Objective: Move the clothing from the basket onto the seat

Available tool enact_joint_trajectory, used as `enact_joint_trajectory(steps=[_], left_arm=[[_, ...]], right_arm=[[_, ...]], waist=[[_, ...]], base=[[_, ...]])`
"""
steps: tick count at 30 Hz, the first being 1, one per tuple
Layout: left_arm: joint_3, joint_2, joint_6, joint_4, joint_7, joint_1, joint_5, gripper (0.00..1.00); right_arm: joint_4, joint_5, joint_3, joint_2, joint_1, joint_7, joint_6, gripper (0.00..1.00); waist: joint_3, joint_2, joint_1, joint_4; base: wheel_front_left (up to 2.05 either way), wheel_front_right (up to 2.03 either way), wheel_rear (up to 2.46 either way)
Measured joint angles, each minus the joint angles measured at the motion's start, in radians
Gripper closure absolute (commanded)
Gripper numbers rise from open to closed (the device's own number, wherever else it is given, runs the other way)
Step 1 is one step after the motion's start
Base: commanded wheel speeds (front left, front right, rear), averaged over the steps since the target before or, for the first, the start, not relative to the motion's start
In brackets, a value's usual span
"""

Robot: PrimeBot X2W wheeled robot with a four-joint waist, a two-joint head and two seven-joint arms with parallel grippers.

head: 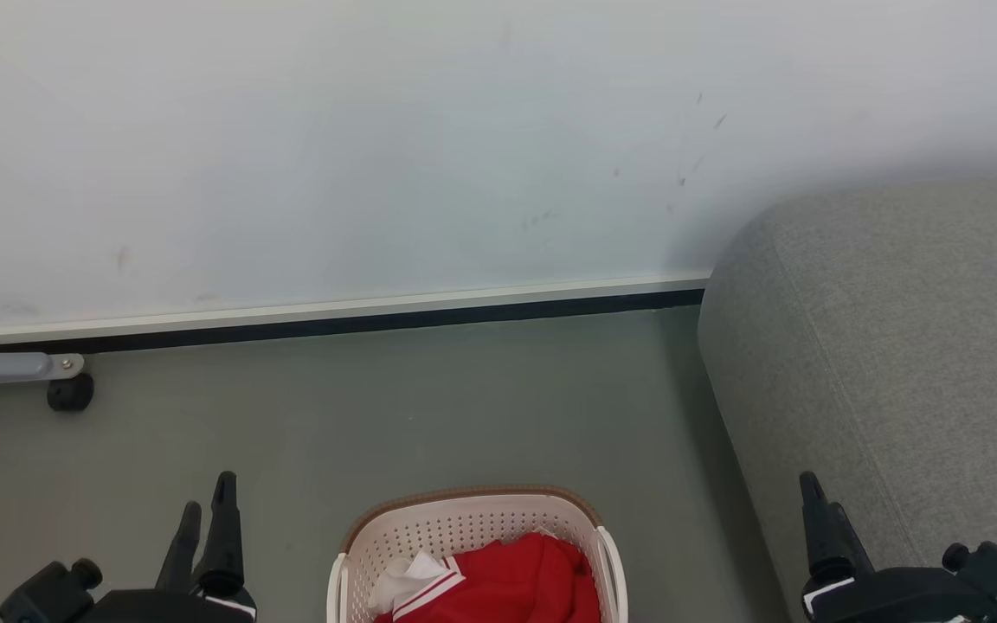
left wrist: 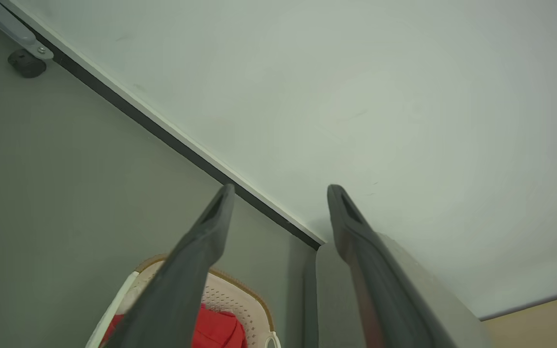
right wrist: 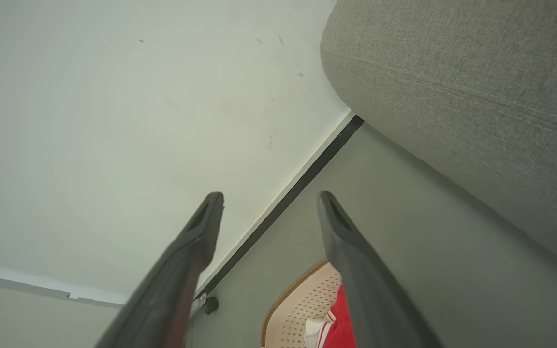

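Head view: a cream basket (head: 464, 523) sits on the grey floor (head: 464, 407) at bottom centre, holding the red clothing (head: 533, 575) with white trim. The grey seat (head: 897, 363) rises just to its right. The left gripper (head: 209, 493) and right gripper (head: 817, 495) hover either side, both spread wide and empty. Nothing is lifted yet; next, an arm likely must reach into the basket and pinch fabric. A black caster (head: 70, 394) stands well off by the wall (head: 377, 156), no obstacle.
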Motion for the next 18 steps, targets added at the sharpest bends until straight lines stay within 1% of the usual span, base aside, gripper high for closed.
enact_joint_trajectory(steps=[2, 5, 18], left_arm=[[-0.004, 0.008, 0.007, -0.002, -0.007, 0.0, 0.038, 0.0], [-0.011, 0.019, 0.017, -0.014, -0.022, 0.007, 0.112, 0.0], [-0.028, 0.049, 0.046, -0.04, -0.069, 0.046, 0.319, 0.0]], right_arm=[[0.0, -0.035, 0.013, -0.005, 0.0, -0.009, -0.001, 0.0], [-0.002, -0.098, 0.035, -0.012, 0.0, -0.022, -0.014, 0.0], [-0.014, -0.286, 0.097, -0.028, 0.0, -0.07, -0.044, 0.0]], waist=[[0.0, 0.0, 0.0, -0.001], [-0.001, 0.0, 0.0, -0.003], [-0.007, 0.0001, 0.0, -0.01]], base=[[0.0, 0.0, 0.0], [0.0, 0.0, 0.0], [0.0, 0.0, 0.0]])
